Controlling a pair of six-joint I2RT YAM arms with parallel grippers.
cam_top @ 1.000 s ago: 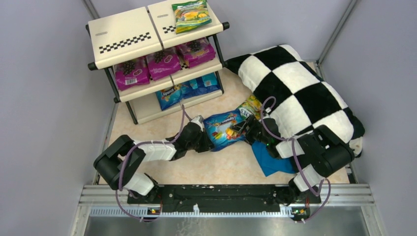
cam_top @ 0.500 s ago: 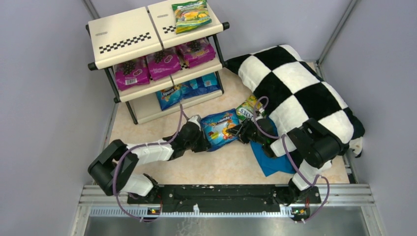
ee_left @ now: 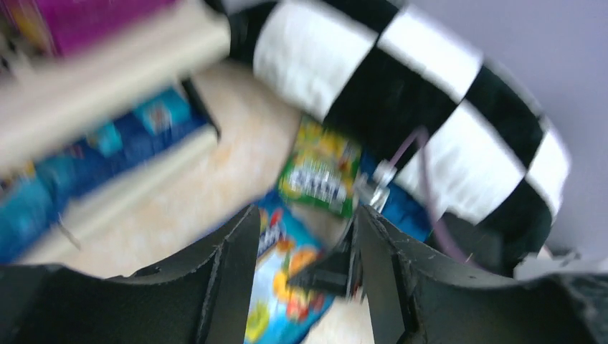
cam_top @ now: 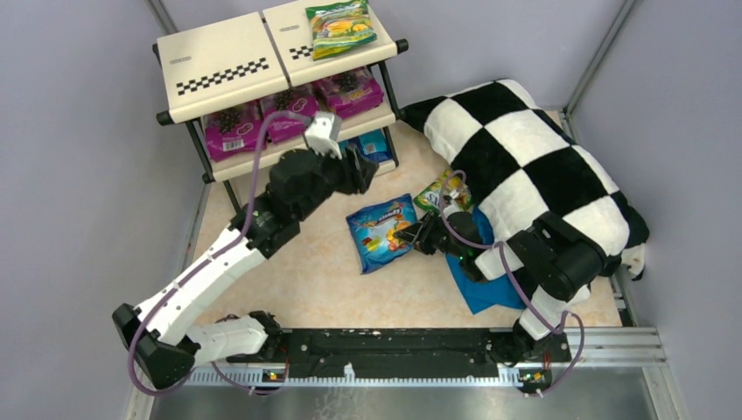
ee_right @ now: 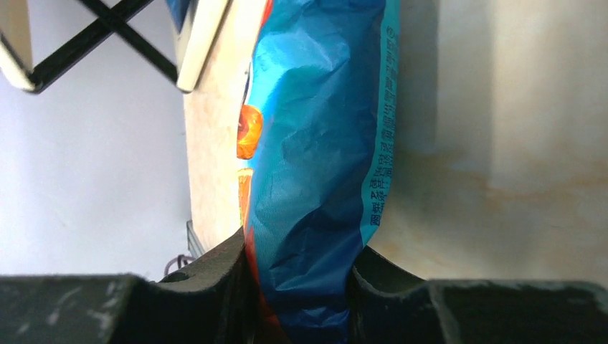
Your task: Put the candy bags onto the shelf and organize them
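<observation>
Pictured with the right claw [cam_top: 409, 236] shut tight on the right edge of the blue bag [cam_top: 381, 229], foil pinched between both fingers. Found that bag low over the table [cam_top: 324, 271], in front of the shelf [cam_top: 219, 66] and apart from it; could not tell whether lying flat or just lifted. Spotted a green bag [cam_top: 437, 190] just to its right, tucked against the pillow [cam_top: 534, 149], and a cloth [cam_top: 481, 289] beneath the right arm.

Caught the left claw [cam_top: 363, 171] raised by the shelf's right end, fingers partly open and gripping nothing, blurred in its own camera.

Counted on the shelf a second green bag [cam_top: 339, 26] on the top tier's right panel, three purple bags [cam_top: 232, 127] along the middle tier, and blue bags [cam_top: 376, 144] on the bottom tier, partly hidden by the left arm.
</observation>
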